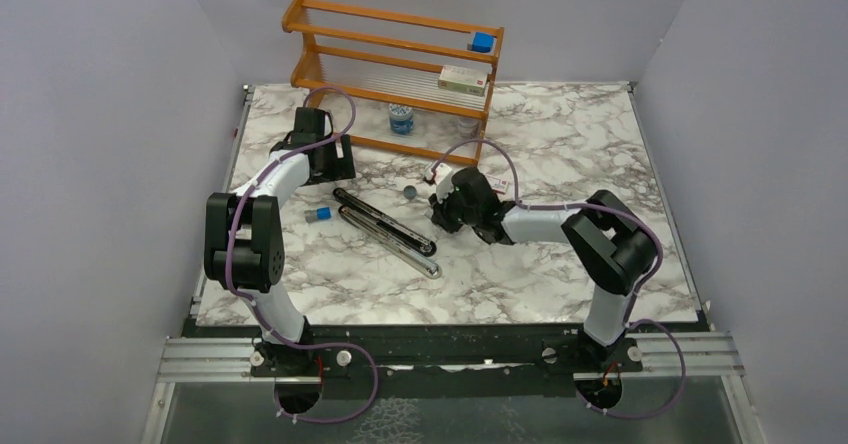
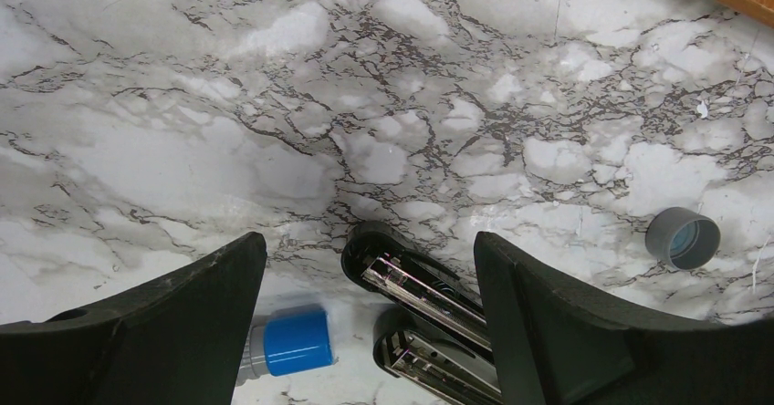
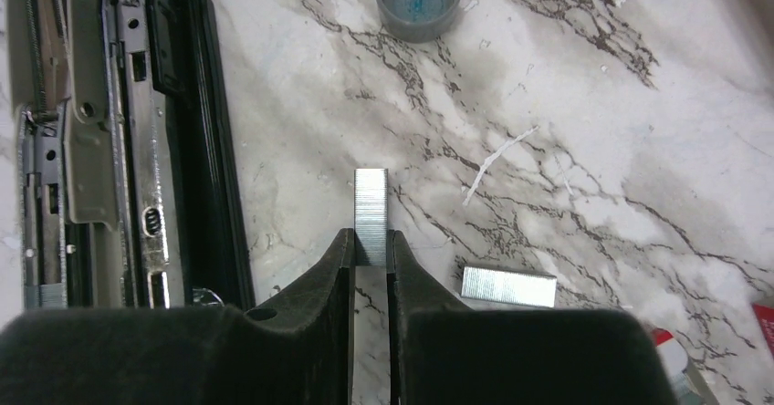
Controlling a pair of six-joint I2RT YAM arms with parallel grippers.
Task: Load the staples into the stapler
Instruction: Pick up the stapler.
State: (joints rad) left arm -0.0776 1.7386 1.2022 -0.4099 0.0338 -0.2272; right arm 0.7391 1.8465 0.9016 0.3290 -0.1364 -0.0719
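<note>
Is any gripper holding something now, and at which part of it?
The right gripper pinches one staple strip at its near end; the left gripper holds nothing.

The staples (image 3: 371, 213) are gleaming as ribbed silvery metal; the stapler (image 3: 146, 150), at their nine o'clock, is showing matt black plastic around a glossy metal channel. The table (image 3: 584, 131) is looking smooth and marble-patterned.

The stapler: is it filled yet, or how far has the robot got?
Done: the stapler lies opened out on the marble table, its metal channel exposed. In hand: the right gripper pinches one staple strip beside it. Left: getting that strip into the channel and closing the stapler. A second strip lies loose nearby. The left gripper hovers open over the stapler's end.
</note>
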